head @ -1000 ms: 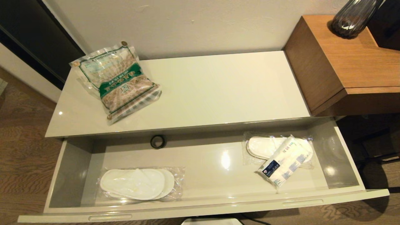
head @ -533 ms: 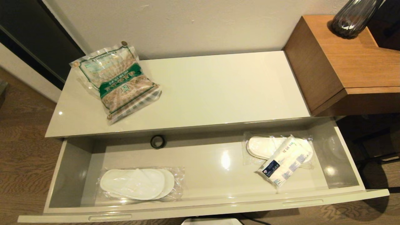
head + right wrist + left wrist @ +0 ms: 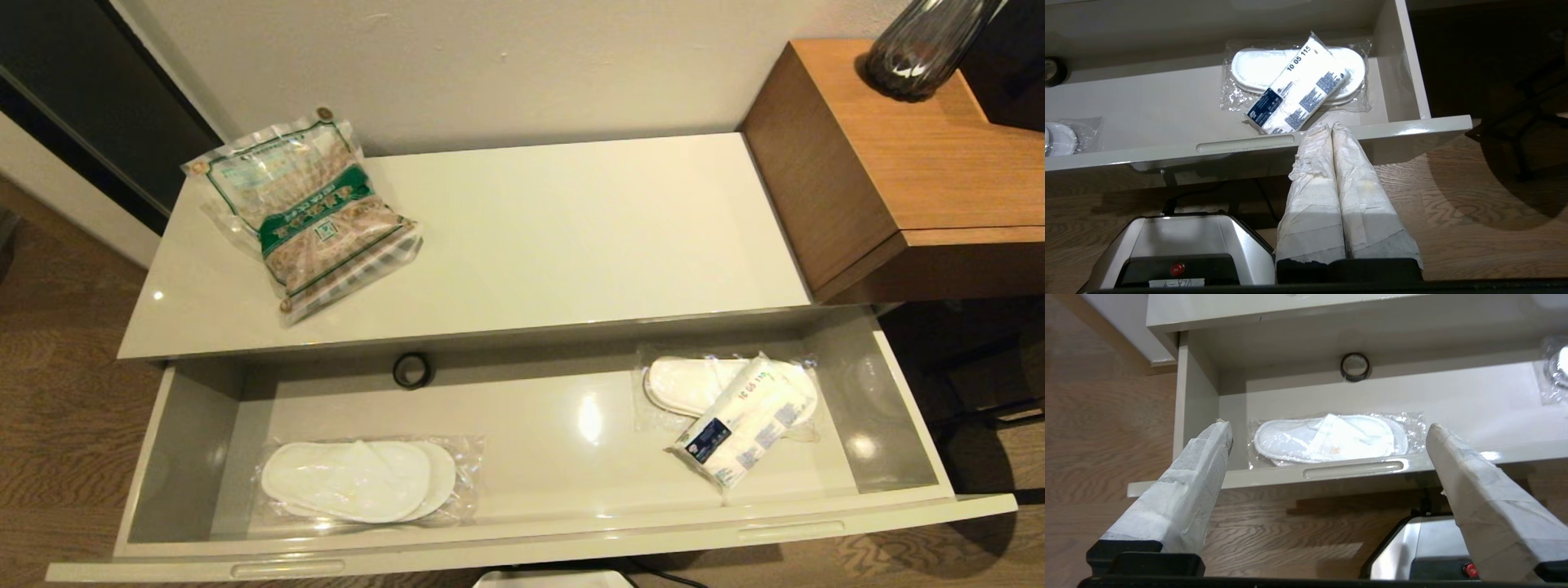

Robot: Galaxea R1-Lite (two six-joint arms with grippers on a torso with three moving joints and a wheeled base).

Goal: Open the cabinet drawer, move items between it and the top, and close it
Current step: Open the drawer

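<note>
The cream drawer [image 3: 522, 545] stands pulled fully out below the cabinet top [image 3: 571, 237]. A clear snack bag with a green band [image 3: 306, 211] lies on the top's left end. The white tissue pack with a dark blue label [image 3: 743, 420] [image 3: 1298, 87] lies in the drawer's right end, partly on wrapped slippers. Neither gripper shows in the head view. My left gripper [image 3: 1329, 428] hangs open in front of the drawer's left handle slot [image 3: 1355, 468], holding nothing. My right gripper [image 3: 1331, 126] is shut and empty, its tips at the front panel beside the right handle slot [image 3: 1245, 143].
Wrapped white slippers lie at the drawer's left [image 3: 359, 480] and right [image 3: 694, 384]. A black tape roll [image 3: 412, 370] sits at the drawer's back. A taller brown wooden desk [image 3: 914, 163] with a dark glass vase [image 3: 922, 45] borders the cabinet's right. My base [image 3: 1180, 249] stands below the drawer front.
</note>
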